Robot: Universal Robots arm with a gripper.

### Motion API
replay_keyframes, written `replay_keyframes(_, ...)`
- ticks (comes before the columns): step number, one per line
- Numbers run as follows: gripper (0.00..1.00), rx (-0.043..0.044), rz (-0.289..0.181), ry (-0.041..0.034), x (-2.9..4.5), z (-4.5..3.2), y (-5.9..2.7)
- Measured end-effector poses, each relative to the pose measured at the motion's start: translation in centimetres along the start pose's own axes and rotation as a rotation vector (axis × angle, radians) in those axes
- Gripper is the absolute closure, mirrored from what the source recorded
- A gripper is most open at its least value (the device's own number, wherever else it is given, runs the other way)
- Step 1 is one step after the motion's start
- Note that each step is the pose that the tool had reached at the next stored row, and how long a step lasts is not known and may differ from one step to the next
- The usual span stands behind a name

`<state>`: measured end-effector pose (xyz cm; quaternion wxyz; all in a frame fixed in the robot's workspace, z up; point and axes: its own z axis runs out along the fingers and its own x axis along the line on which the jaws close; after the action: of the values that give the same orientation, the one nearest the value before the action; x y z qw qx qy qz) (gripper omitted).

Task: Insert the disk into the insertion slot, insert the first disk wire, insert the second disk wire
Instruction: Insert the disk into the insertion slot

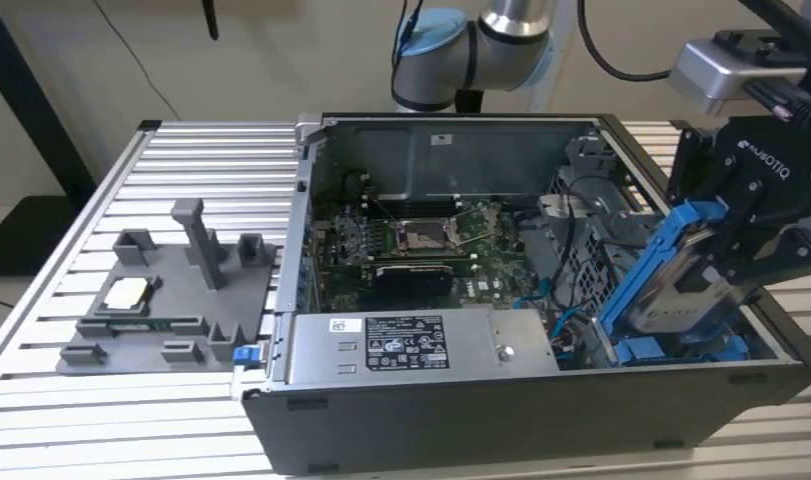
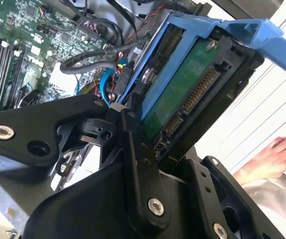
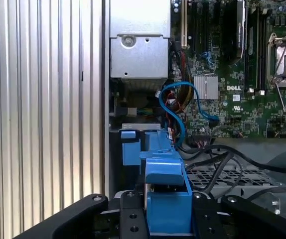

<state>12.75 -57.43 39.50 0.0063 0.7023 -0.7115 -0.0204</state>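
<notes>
Gripper (image 2: 165, 149) linkage sits closest, clamped firmly on the disk (image 2: 183, 87) through its blue carrier. Disk stands tilted at the exterior view's right, near corner of the computer case (image 1: 512, 430), lower end down at the insertion slot (image 1: 595, 290), not seated. Judgement: stiff, dense unit; carrier plastic flexes slightly; exposed circuit board and connector pins are fragile. Best held on the 2 carrier rails, clear of the connector.

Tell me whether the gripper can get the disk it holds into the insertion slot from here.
Probably yes: the gripper is shut on the disk, which stands tilted with its lower end at the insertion slot. The blue cable seems to lie beside it, not across.
</notes>
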Motion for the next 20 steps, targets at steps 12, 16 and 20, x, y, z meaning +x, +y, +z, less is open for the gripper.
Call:
replay_keyframes(12,0.53,-0.0035,0.0,-0.0023,0.0,-0.45,0.02)
replay_keyframes(16,0.51,-0.0027,0.0,-0.0103,0.0,-0.45,0.02)
replay_keyframes(20,0.4,0.0008,0.005,-0.0244,-0.01,-0.4,0.16)
